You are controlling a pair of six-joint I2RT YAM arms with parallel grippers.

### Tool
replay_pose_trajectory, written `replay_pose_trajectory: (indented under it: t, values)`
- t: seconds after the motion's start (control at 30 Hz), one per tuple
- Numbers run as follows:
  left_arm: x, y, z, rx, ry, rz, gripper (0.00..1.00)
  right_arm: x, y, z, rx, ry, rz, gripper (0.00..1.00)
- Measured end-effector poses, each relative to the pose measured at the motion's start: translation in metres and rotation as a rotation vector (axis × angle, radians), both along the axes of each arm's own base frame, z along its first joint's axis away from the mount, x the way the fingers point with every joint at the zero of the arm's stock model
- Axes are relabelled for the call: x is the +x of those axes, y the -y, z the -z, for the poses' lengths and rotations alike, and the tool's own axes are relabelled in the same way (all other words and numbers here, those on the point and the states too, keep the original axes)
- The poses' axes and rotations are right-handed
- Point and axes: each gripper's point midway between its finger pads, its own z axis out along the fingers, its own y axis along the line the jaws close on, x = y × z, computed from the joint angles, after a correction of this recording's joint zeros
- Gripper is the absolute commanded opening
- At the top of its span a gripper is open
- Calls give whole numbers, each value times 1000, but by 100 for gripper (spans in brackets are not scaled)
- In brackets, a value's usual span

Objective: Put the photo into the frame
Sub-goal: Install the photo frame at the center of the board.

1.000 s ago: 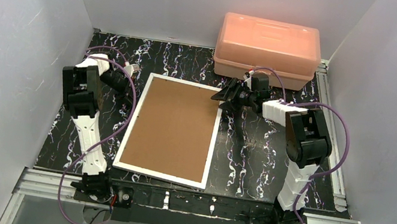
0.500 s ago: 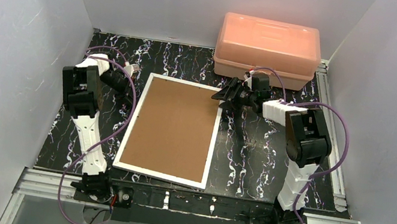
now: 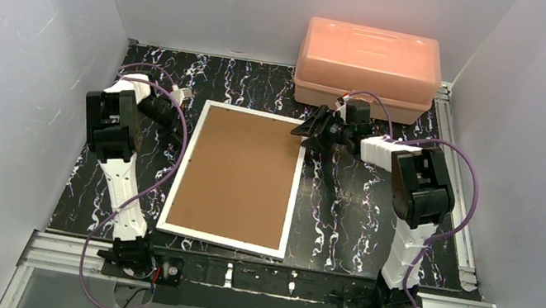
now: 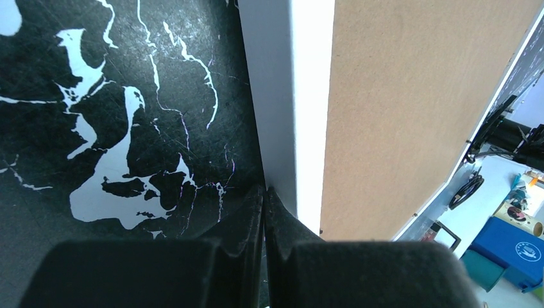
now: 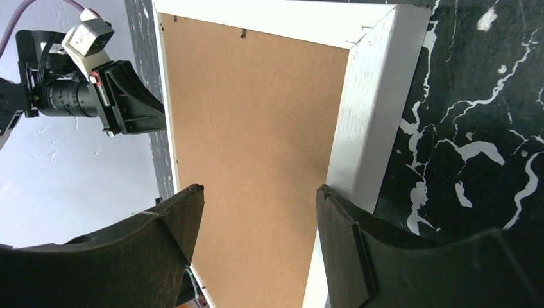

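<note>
Reaching in from 5 o'clock, the right arm stands up from its base, folds at the elbow and stretches its forearm low toward the frame's (image 3: 221,241) 1 o'clock corner. The right gripper (image 3: 309,131) has its jaws spread wide and holds nothing. In the wrist view one dark finger (image 5: 176,221) hangs over the backing board (image 3: 237,173) and the other (image 5: 340,237) over the white rail; whether either touches cannot be told.

The left arm rises from 7 o'clock, bends sharply and points its wrist toward the frame's 11 o'clock corner. The left gripper (image 4: 265,191) is closed, its two black fingers pressed flat together and empty, with the tips right at the outer side of the frame's white edge.

The frame lies face down at the middle of the table (image 3: 343,216), slightly skewed, its long sides running roughly from 12 to 6 o'clock. Its rim is thin, white and painted, with a faint grain near the corner. The board filling it is matte brown fibreboard, flat and speckled, with small metal tabs (image 5: 242,32) along its far edge. The table top is glossy black with white marble veins. At 1 o'clock, behind the right gripper, sits a translucent pink plastic box (image 3: 367,69) with rounded corners and a shut lid.
</note>
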Motion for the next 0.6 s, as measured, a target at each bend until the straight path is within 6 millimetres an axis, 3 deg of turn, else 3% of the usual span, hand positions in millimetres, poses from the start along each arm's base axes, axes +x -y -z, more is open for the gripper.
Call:
replay_pose_trajectory:
  t: [0.4, 0.6]
  values:
    - [-2, -1, 0, 2, 5, 18, 0, 11, -7, 0, 16, 20, 6, 72]
    - [-2, -1, 0, 2, 10, 29, 0, 8, -17, 5, 23, 17, -15, 72]
